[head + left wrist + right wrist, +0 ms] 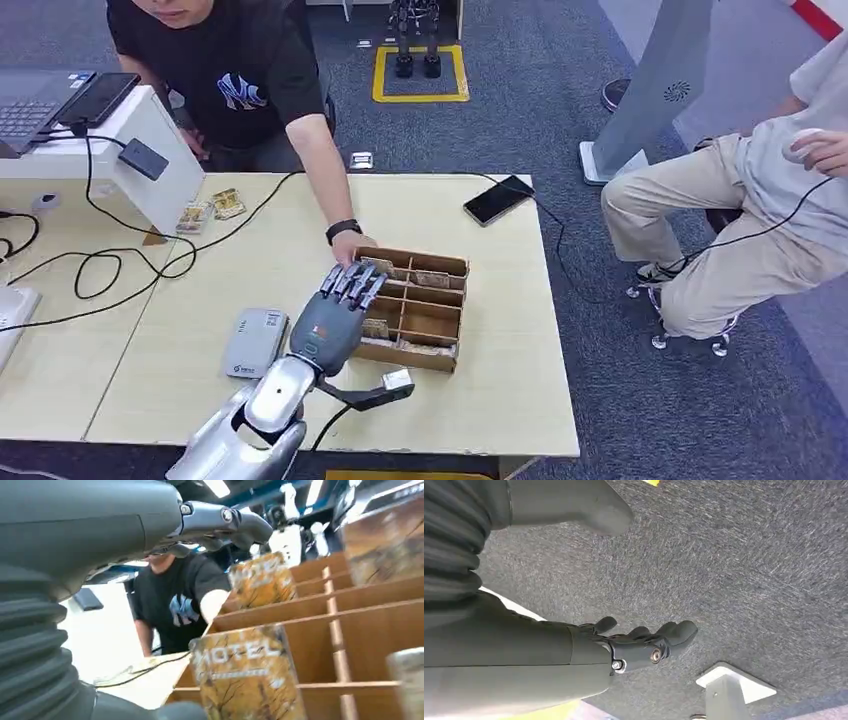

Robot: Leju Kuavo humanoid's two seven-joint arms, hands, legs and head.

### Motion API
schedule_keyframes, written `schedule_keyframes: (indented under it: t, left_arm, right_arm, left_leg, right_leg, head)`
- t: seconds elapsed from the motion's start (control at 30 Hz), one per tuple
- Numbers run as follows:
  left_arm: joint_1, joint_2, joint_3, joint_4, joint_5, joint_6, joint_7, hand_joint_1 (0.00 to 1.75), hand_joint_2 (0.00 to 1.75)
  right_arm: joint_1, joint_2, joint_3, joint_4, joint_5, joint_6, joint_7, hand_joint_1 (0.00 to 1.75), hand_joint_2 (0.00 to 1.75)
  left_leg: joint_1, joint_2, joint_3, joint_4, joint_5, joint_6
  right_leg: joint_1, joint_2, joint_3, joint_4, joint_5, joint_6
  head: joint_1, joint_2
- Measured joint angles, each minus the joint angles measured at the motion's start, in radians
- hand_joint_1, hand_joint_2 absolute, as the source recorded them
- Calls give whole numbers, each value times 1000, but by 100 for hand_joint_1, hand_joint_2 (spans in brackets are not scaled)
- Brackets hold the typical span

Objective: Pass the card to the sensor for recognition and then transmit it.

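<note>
Left hand (335, 312) over the divided box (432, 322) on the bench (500, 380).

The fingers (352, 282) reach out straight above the box's left compartments with the thumb held out to the side, and nothing is held. Cards stand upright in the compartments; one card (247, 677) printed "MOTEL" is just in front of the palm (its picture is yellow-brown). A person's hand (352, 243) touches the box's far left corner. The right hand (644, 642) hangs over grey carpet (749, 570), fingers extended, empty.
</note>
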Motion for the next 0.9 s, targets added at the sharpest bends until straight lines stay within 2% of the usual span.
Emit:
schedule_keyframes:
  t: [0.2,0.77,0.83,0.9]
  left_arm:
    - [29,-3,2,-40,-15,10,-1,0,175]
    - [53,-8,17,-67,-17,27,-43,0,175]
    - [53,-8,17,-67,-17,20,-44,38,175]
    - [53,-8,17,-67,-17,11,-49,37,175]
  right_arm:
    - [0,0,0,1,-6,0,-6,0,175]
    - [-2,0,0,8,-15,0,-21,0,175]
    - [-2,0,0,9,-11,0,-20,0,175]
    - [-2,0,0,11,-12,0,-27,0,175]
  left_leg:
    - [0,0,-4,0,0,0]
    - [0,0,-5,0,0,0]
    - [0,0,-5,0,0,0]
    - [0,0,-5,0,0,0]
  right_leg:
    - [0,0,-3,0,0,0]
    - [0,0,-5,0,0,0]
    - [0,0,-5,0,0,0]
    - [0,0,-6,0,0,0]
  head:
    - [0,0]
    - [0,0]
    - [0,0]
    - [0,0]
